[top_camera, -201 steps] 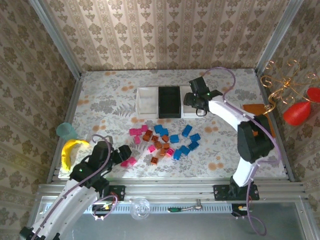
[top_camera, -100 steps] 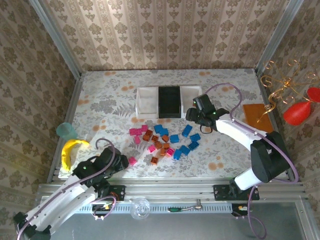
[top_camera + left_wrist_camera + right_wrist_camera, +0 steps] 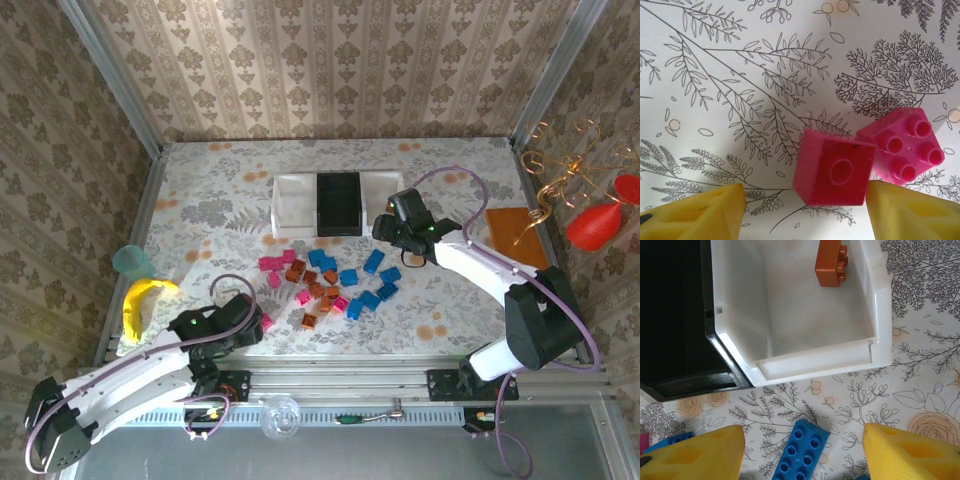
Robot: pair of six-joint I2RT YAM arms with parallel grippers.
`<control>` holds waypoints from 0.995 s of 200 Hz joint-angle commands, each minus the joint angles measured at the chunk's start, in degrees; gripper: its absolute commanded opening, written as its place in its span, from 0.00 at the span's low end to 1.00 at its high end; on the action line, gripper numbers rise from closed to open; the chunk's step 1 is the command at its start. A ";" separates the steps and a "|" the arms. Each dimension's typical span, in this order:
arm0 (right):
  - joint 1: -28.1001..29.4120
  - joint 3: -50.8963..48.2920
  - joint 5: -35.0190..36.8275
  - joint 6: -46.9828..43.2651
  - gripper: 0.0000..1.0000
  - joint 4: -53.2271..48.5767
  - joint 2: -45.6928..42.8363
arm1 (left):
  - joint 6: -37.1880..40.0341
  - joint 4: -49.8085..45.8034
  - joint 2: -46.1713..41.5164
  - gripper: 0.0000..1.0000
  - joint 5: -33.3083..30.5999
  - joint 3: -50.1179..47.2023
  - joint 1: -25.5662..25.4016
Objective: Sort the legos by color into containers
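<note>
The left arm (image 3: 140,375) lies low, stretched rightward from its base, the left gripper (image 3: 252,318) pointing down with yellow fingers (image 3: 700,215) spread apart. The right arm (image 3: 480,265) reaches forward and leftward, elbow bent, the right gripper (image 3: 388,226) likewise facing down, fingers (image 3: 910,450) parted
</note>
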 commanded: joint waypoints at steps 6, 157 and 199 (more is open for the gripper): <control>-0.64 -1.00 0.99 0.69 0.65 0.55 -2.50 | 2.21 3.15 3.35 0.67 -1.05 1.54 -0.42; -1.62 -3.39 -0.16 0.96 0.66 1.49 -4.24 | 9.91 10.70 13.77 0.55 0.58 2.02 4.90; -1.70 -3.39 -0.43 1.40 0.66 2.04 -3.51 | 10.05 11.66 13.95 0.45 0.54 0.93 4.94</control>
